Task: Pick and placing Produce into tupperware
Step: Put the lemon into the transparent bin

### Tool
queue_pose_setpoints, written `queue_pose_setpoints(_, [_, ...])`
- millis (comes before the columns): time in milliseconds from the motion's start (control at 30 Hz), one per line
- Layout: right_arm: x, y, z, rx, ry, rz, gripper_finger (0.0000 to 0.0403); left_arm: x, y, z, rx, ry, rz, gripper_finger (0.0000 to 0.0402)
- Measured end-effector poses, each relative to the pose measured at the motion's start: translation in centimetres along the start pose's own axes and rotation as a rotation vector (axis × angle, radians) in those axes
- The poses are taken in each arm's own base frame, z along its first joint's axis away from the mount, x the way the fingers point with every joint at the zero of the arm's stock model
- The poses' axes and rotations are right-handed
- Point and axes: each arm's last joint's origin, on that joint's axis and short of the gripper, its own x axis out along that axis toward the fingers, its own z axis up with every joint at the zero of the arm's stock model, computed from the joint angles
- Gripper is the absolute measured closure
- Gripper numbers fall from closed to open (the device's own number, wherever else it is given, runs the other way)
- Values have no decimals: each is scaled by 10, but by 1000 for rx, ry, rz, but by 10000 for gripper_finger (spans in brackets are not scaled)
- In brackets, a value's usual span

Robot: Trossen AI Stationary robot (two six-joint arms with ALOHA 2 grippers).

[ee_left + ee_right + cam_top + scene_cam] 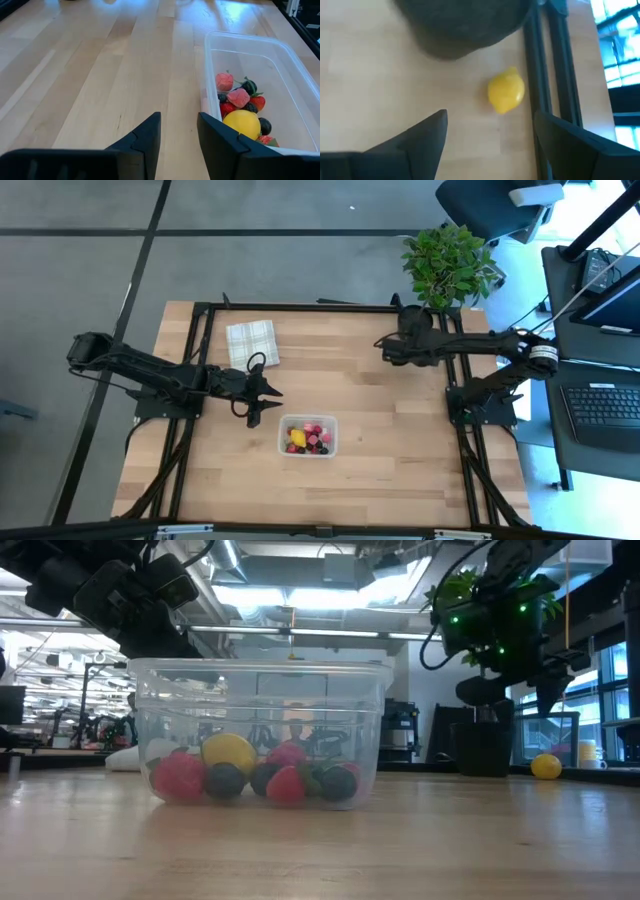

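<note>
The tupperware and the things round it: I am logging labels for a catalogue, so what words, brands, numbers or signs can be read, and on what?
None can be read.
The tupperware: clear walls, no label visible.
The checked cloth: pattern only, no text.
The laptop beside the table: keys too small to read.

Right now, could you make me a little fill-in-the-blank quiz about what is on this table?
1. Most of the produce lies inside the clear ____.
2. One yellow lemon still lies on the table, in front of the open ____ gripper.
3. The left gripper hovers beside the tupperware, holding ____.
4. Near the table's far edge lies a folded checked ____.

Missing words: tupperware; right; nothing; cloth
</note>
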Motion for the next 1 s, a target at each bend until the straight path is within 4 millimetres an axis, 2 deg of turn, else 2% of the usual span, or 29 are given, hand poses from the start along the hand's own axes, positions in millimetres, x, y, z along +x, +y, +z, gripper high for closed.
queue_pose_setpoints(133, [7, -4, 9, 106, 8, -28, 102, 0, 0, 0, 0, 0, 0, 280])
queue_pose_setpoints(400, [19, -11, 21, 166, 52, -62, 102, 0, 0, 0, 0, 0, 0, 280])
queue_pose_setpoints(1000, [77, -21, -3, 245, 104, -47, 102, 0, 0, 0, -3, 0, 0, 280])
